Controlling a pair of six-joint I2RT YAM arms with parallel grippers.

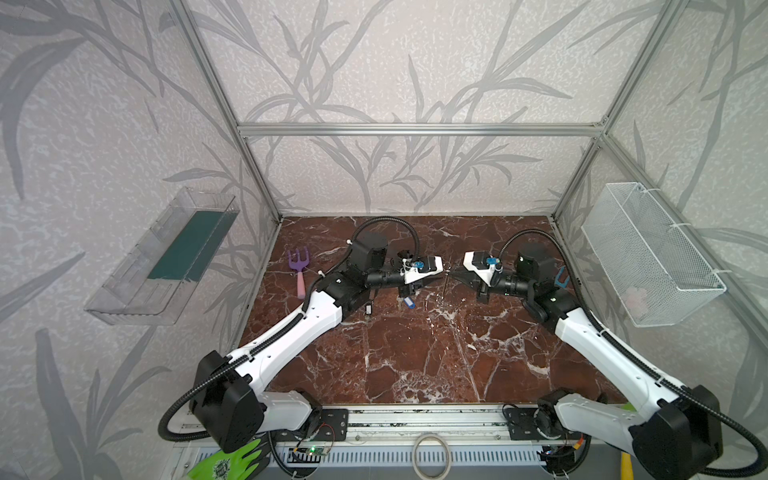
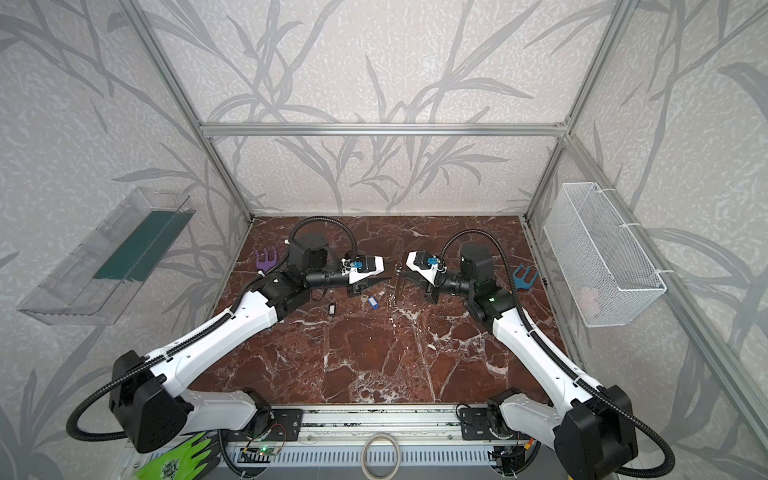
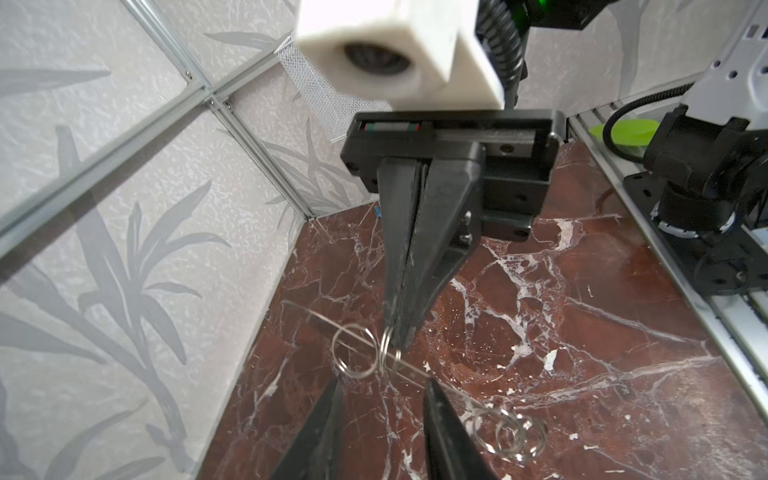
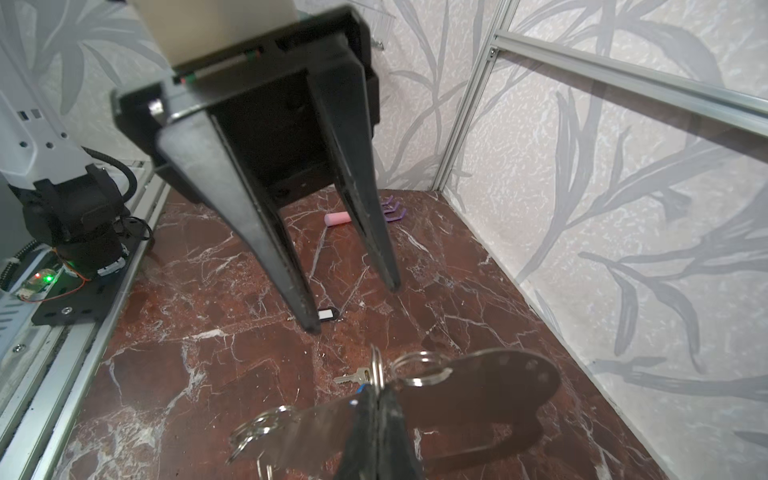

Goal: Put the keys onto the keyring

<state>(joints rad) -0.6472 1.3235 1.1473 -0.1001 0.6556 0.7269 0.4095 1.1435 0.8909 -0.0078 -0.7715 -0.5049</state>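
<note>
The red marble bench (image 1: 415,365) fills the floor of the cell. Above its middle, the left gripper (image 4: 352,307) hangs with its jaws apart, grasping nothing, its tips pointed toward the right gripper (image 3: 399,338). The right gripper is clenched on the keyring (image 4: 478,395), pinching a small loop at the plate's edge. The keyring is held up above the bench between the two grippers, edge-on in both top views. Both keys lie on the bench near the left gripper: the blue-tagged key (image 1: 409,302), and the black-and-white key (image 1: 368,308) slightly apart, nearer the left arm.
</note>
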